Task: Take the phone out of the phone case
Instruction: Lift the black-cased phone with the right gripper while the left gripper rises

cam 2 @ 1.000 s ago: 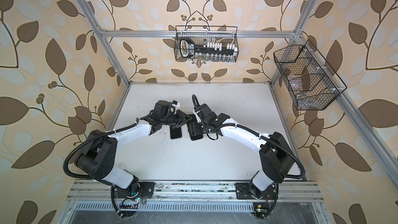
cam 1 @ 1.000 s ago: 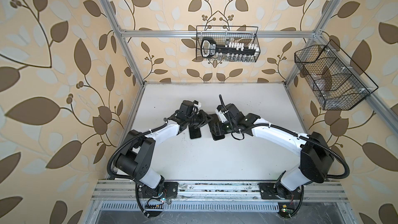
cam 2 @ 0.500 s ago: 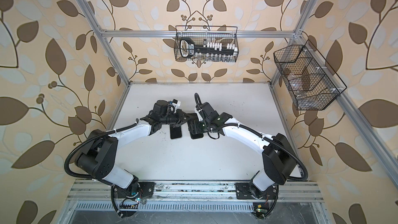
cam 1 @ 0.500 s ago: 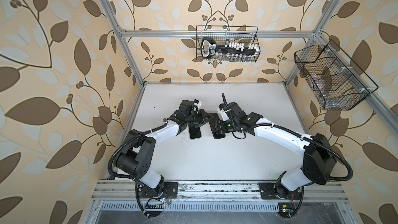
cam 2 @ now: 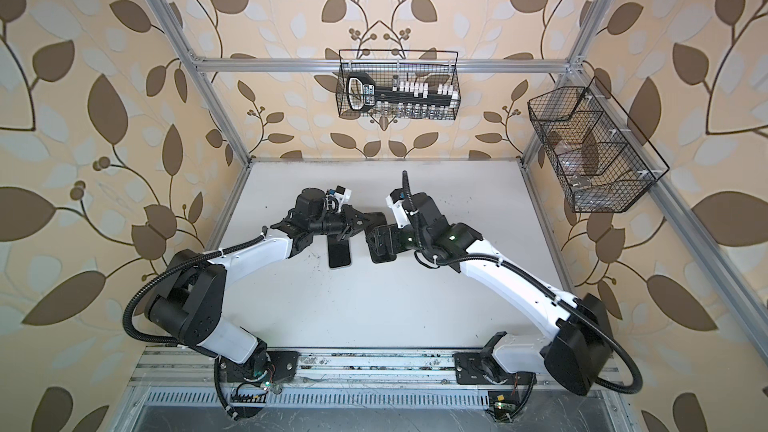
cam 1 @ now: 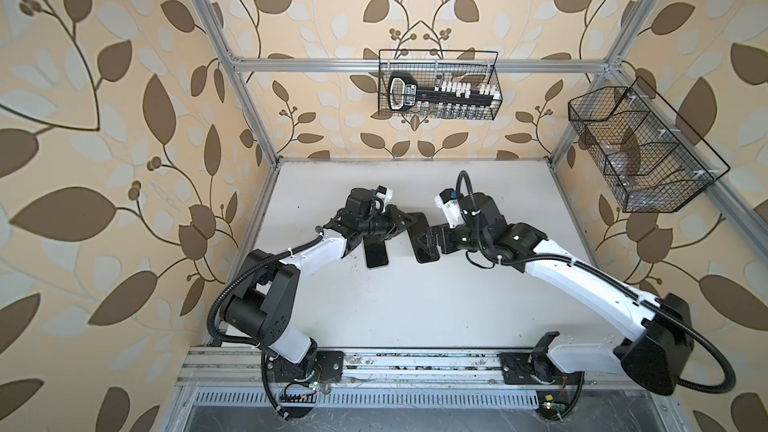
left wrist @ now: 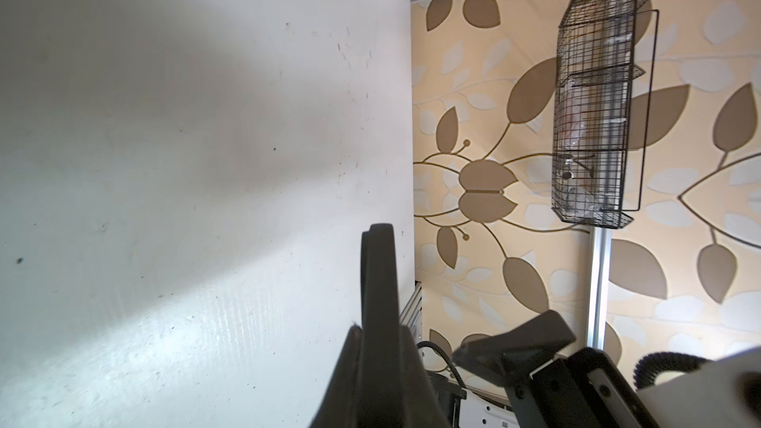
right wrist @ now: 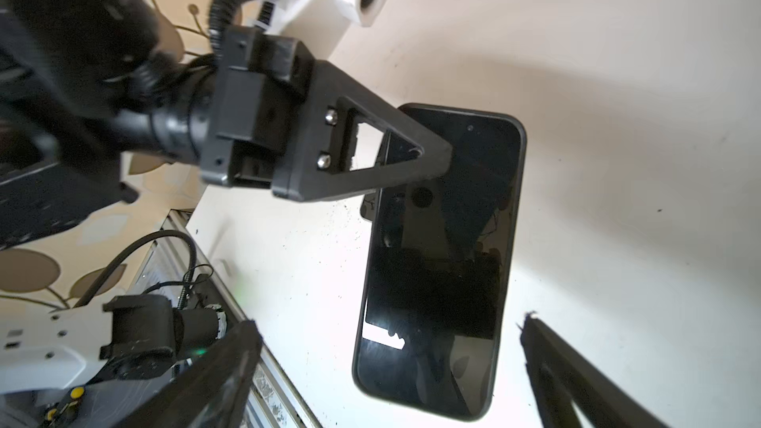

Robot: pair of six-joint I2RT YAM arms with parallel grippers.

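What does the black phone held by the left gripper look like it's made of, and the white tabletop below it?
Black rectangular phone: glossy glass front, probably; it shows mirror-like reflections and a bright glare patch. White tabletop: matte painted board, seemingly; dull sheen with dark specks and scuffs.

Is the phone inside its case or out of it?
In. The phone is held screen up above the table; the black case is still around it.
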